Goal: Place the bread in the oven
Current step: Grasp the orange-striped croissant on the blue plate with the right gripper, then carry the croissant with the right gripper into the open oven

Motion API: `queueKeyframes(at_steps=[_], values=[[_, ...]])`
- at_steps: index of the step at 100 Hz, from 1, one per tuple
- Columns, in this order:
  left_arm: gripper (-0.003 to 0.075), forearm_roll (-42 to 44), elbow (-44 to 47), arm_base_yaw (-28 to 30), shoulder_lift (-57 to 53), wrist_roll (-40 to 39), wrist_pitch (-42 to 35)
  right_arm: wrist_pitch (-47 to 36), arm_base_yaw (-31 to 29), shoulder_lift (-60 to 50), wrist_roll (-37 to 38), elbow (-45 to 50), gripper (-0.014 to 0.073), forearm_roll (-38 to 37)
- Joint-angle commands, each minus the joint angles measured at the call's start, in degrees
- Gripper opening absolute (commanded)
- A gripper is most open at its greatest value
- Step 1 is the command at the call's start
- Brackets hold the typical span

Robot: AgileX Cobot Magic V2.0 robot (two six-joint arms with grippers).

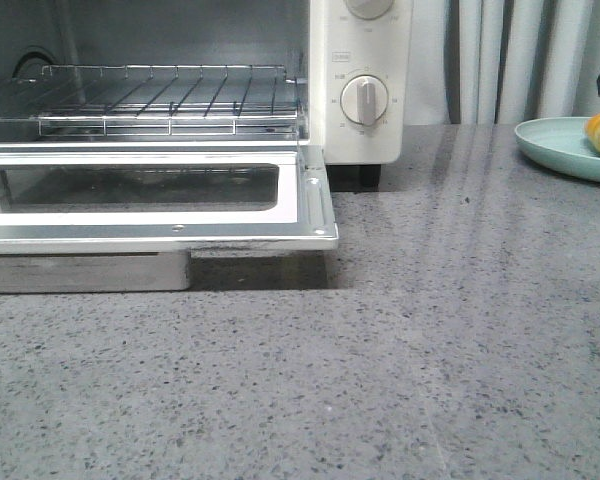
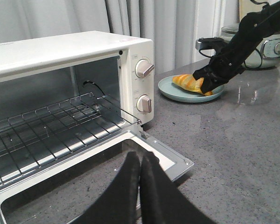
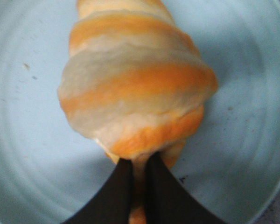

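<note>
**Right fingers on bread, oven open**

Bread (image 2: 190,82) lies on pale blue plate (image 2: 175,94), right of frame in the front view. Right gripper (image 3: 139,186) fingers clamp its tapered end. Oven (image 2: 74,49) door (image 1: 160,200) is down, wire rack (image 1: 160,95) bare. Left gripper (image 2: 140,172) fingers pressed together, holding nothing (above door, grey counter (image 1: 430,350) below).

Colours on the counter

The bread (image 3: 135,88) has golden-orange bands alternating with pale cream stripes. The plate (image 3: 28,140) is pale blue-green. The oven (image 2: 84,51) is cream-white, with a silvery wire rack (image 1: 160,95) and a shiny metal door frame (image 1: 315,200). The countertop (image 1: 380,350) is grey, speckled dark and light. Both grippers, left (image 2: 141,161) and right (image 3: 139,179), are black. Curtains (image 2: 144,23) are light grey
</note>
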Motion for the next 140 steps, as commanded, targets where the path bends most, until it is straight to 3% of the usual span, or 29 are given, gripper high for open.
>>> queueKeyframes(at_steps=[1,11,19,31,52,69,82,115,140], values=[[-0.0022,-2.7,-1.8,0.2,0.7,-0.4,-2.9,-8.0,0.5,-9.4,0.2,-1.6,-0.0069,0.0],[-0.0022,-3.0,-1.8,0.2,0.7,-0.4,-2.9,-15.1,3.3,-19.0,0.2,-2.1,-0.0069,0.0],[-0.0022,-3.0,-1.8,0.2,0.7,-0.4,-2.9,-15.9,7.8,-25.8,0.2,-4.6,-0.0069,0.0],[-0.0022,-2.7,-1.8,0.2,0.7,-0.1,-2.9,-15.2,21.0,-31.0,-5.8,-9.7,-0.0069,0.0],[-0.0021,-1.1,-1.8,0.2,0.7,-0.1,-3.0,-8.9,46.9,-28.3,-10.9,-16.0,-0.0069,-1.0],[-0.0021,-2.5,-1.8,0.2,0.7,-0.1,-3.8,-0.1,58.7,-19.8,-10.8,-16.0,-0.0068,-7.4],[-0.0021,-5.4,-1.8,0.2,0.7,-0.1,-5.2,1.0,59.6,-13.4,-9.2,-16.0,-0.0068,-9.2],[-0.0021,-6.9,-1.8,0.2,0.7,-0.1,-3.7,-7.2,52.9,-1.6,-8.5,-17.4,-0.0068,-11.7],[-0.0021,-8.0,-1.8,0.2,0.7,-0.1,-4.1,-6.1,49.8,3.9,-7.4,-22.8,-0.0068,-11.9]])
